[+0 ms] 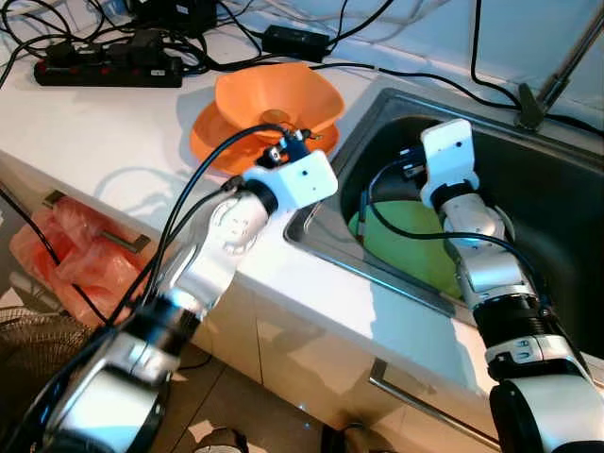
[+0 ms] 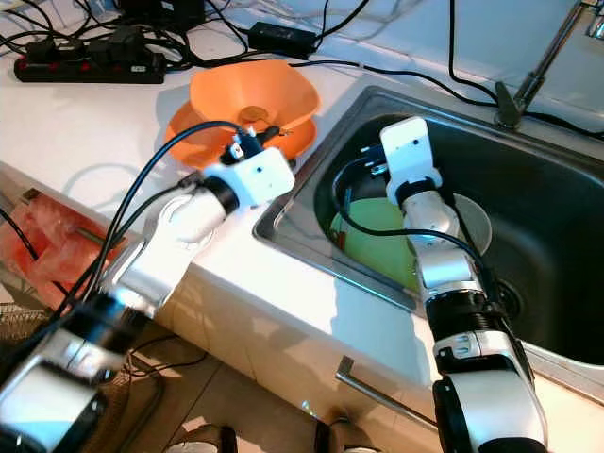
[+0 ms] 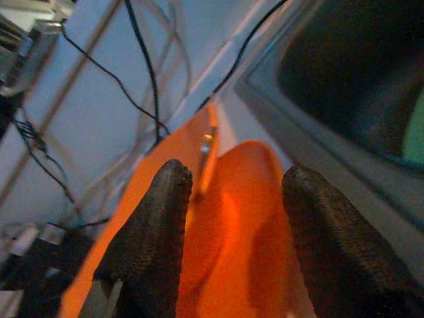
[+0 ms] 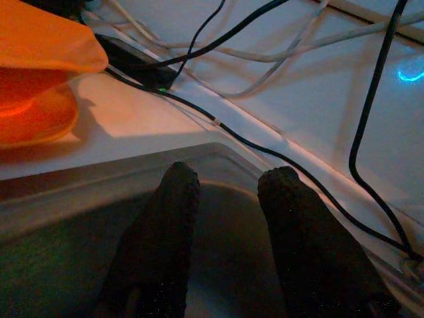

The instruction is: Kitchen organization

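Straddling orange bowl (image 3: 232, 218), left end effector (image 3: 232, 199).

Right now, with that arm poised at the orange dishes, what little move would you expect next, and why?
Probably a short push forward and down by the left end effector. Its fingers are spread open with the orange bowl between and ahead of them, not yet gripped. The right end effector hovers open over the sink.

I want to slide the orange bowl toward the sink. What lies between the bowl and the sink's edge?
In the left eye view, bare white counter separates the orange bowl from the sink rim; a black cable runs just behind it.
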Controlling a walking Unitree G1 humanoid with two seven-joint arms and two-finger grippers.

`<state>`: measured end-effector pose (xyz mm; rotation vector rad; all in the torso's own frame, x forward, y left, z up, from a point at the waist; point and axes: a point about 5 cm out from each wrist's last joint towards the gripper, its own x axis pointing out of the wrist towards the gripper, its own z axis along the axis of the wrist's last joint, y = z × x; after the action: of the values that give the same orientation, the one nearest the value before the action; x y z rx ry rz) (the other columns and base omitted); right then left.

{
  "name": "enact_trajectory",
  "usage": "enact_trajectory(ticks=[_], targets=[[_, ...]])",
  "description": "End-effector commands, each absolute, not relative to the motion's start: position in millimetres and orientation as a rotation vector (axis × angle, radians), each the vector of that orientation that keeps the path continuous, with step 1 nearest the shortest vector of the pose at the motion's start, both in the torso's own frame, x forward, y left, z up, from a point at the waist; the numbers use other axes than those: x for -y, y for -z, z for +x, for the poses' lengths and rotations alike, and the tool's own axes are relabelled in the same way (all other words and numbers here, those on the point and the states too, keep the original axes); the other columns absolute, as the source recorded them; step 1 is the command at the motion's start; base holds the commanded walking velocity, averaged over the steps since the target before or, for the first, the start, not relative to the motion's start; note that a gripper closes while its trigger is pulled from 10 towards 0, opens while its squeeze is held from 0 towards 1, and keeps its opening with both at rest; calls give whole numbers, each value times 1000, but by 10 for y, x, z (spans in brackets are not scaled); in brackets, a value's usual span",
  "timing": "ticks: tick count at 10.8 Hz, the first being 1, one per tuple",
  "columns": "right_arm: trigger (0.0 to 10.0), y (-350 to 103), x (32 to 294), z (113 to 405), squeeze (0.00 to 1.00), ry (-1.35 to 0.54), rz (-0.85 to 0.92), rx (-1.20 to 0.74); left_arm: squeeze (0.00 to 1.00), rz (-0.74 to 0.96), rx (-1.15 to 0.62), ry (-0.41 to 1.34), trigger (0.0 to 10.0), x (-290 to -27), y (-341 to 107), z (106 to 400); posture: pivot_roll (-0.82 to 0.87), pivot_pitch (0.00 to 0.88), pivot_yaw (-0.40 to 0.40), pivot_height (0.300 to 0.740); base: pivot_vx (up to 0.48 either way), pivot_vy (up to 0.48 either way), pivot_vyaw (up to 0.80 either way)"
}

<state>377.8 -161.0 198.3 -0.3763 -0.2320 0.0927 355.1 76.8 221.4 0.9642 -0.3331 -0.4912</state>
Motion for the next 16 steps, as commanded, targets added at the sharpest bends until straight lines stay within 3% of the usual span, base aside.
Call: enact_trajectory(ticks=[1,12,13,14,16], targets=[[10000,-2049,1613,3775,0,-85,-362,263,0,995,359,498,10000,-709,-2228,3564,48,119,-60,740,0,0,0],[10000,-2030,1601,3756,0,-83,-358,262,0,966,418,442,9961,-497,-2248,3879,23,120,-55,740,0,0,0],[10000,-2017,1604,3753,0,-83,-357,258,0,966,428,444,4078,-484,-2255,3883,25,128,-57,740,0,0,0],[10000,-2013,1606,3752,0,-83,-356,256,0,963,436,443,0,-482,-2263,3886,25,128,-57,740,0,0,0],[10000,-2008,1588,3758,0,-88,-355,253,0,961,445,439,0,-490,-2281,3891,30,129,-60,740,0,0,0]])
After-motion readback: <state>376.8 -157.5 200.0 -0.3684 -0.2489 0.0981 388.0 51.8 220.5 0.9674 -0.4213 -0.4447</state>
